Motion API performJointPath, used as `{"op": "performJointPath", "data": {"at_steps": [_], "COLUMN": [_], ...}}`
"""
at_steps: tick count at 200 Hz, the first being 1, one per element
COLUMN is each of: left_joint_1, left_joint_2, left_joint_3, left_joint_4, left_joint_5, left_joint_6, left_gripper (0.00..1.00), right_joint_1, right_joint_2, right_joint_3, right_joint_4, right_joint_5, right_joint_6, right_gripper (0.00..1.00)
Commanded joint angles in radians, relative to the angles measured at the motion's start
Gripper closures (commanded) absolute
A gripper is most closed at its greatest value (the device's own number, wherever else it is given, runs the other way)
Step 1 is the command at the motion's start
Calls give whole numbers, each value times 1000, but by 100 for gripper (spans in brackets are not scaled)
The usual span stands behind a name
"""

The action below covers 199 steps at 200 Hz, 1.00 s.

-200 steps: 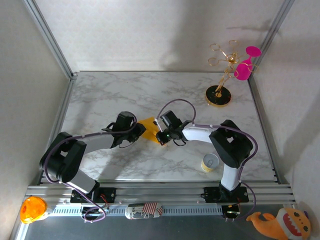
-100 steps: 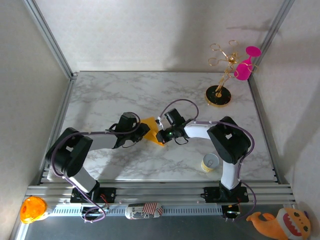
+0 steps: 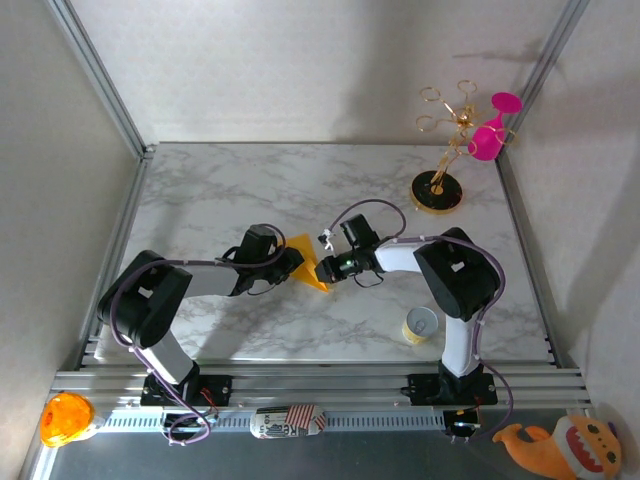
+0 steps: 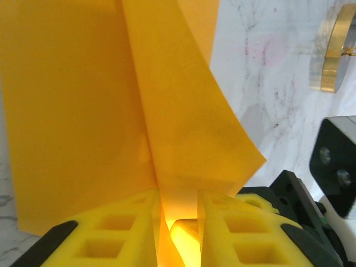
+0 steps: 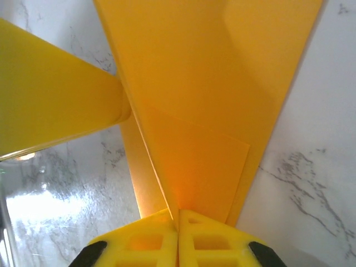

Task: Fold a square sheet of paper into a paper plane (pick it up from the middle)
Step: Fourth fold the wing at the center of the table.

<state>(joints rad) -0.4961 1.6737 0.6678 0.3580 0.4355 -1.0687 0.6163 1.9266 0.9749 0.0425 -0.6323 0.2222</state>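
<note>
The square sheet of paper (image 3: 303, 247), yellow-orange and partly folded with a raised centre crease, sits mid-table between both grippers. My left gripper (image 3: 293, 263) comes at it from the left. In the left wrist view its fingers (image 4: 178, 203) stand closed to a narrow gap, and the sheet (image 4: 83, 111) has its upright fold loose between them. My right gripper (image 3: 322, 268) comes from the right. Its pads (image 5: 178, 216) are pinched tight on the crease of the sheet (image 5: 211, 83). One left finger (image 5: 55, 94) shows beside the fold, and the right gripper's black body (image 4: 289, 194) lies close to the left fingers.
A gold stand with a pink glass (image 3: 437, 190) stands at the back right, its base (image 4: 339, 50) ahead of the left gripper. A tin can (image 3: 419, 325) sits by the right arm's base. An orange toy (image 3: 65, 418) and a plush (image 3: 565, 445) lie off the table's front.
The left arm has pushed right, bringing its gripper onto the paper. The right wrist has shifted slightly right. The paper now looks narrower and more pointed between them.
</note>
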Motion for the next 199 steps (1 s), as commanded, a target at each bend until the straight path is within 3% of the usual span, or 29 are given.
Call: {"op": "performJointPath", "data": {"at_steps": [1, 99, 150, 199], "left_joint_1": [-9, -9, -8, -9], "left_joint_2": [18, 86, 110, 121], "left_joint_3": [22, 14, 23, 38], "left_joint_4": [51, 207, 193, 153], "left_joint_5": [20, 74, 76, 54], "left_joint_6": [26, 9, 9, 4], "left_gripper": [78, 87, 88, 89], "right_joint_1": [-23, -59, -58, -59], "right_joint_2": [36, 63, 74, 81], "right_joint_3": [-34, -40, -38, -36], "right_joint_4": [-30, -10, -19, -31], "right_joint_5": [-42, -119, -115, -99], "right_joint_6": [22, 61, 64, 64], "right_gripper": [91, 90, 83, 86]}}
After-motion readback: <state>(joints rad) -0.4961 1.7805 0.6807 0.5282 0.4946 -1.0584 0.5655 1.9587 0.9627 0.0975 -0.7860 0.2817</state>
